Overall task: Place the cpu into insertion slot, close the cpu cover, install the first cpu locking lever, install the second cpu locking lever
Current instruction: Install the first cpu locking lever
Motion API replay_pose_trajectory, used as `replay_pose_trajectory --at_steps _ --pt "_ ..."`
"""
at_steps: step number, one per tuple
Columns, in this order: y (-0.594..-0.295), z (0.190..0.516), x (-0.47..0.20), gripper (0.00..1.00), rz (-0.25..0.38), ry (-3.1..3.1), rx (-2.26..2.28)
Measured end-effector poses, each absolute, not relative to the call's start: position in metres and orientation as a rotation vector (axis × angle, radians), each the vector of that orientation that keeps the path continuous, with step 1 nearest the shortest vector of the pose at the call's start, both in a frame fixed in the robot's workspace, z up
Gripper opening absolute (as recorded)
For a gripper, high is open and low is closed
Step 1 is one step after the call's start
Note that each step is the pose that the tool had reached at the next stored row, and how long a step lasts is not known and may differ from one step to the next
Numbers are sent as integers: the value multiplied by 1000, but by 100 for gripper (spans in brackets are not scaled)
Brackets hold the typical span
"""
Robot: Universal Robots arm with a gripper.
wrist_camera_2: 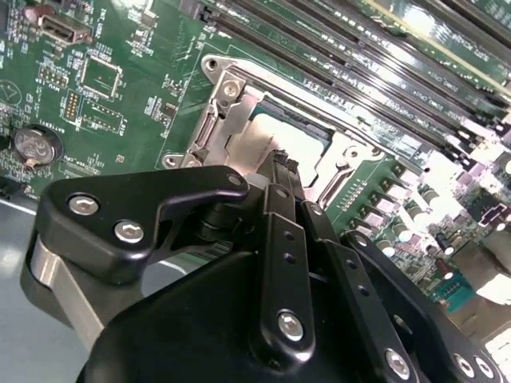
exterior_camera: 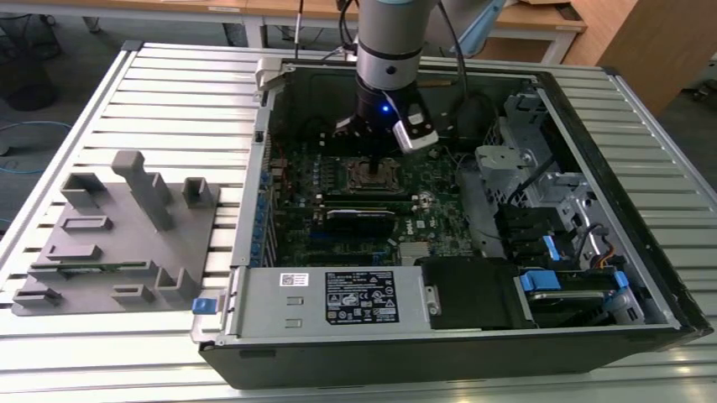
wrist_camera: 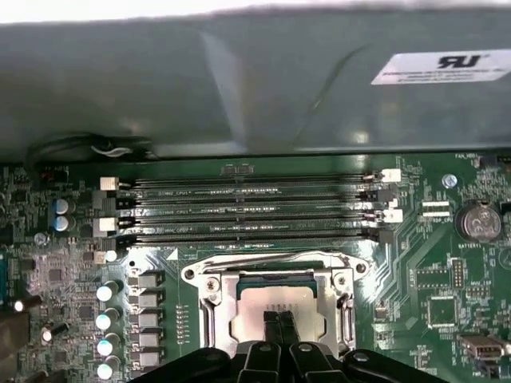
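We see the cpu (wrist_camera: pixel 275 307) seated in the insertion slot (wrist_camera: pixel 209 319) with the cpu cover (wrist_camera: pixel 327 289) down over it. Our pincer (wrist_camera: pixel 279 321), pressed together and holding nothing, hovers just above the chip; we judge the locking levers not yet installed.

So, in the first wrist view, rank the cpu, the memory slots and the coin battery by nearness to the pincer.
1. cpu, directly at the pincer tips, under the cpu cover.
2. memory slots, just beyond the socket.
3. coin battery, out at the board's far corner.
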State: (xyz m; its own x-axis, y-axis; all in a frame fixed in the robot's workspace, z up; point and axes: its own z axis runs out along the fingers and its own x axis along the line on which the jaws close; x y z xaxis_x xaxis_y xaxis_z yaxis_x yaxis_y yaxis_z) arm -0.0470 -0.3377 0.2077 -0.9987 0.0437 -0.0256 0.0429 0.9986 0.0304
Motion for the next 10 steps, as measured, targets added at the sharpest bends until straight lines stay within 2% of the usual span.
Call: replay_pose_trajectory --at_steps 10 --pt "-338 207 -50 10 46 3115 60"
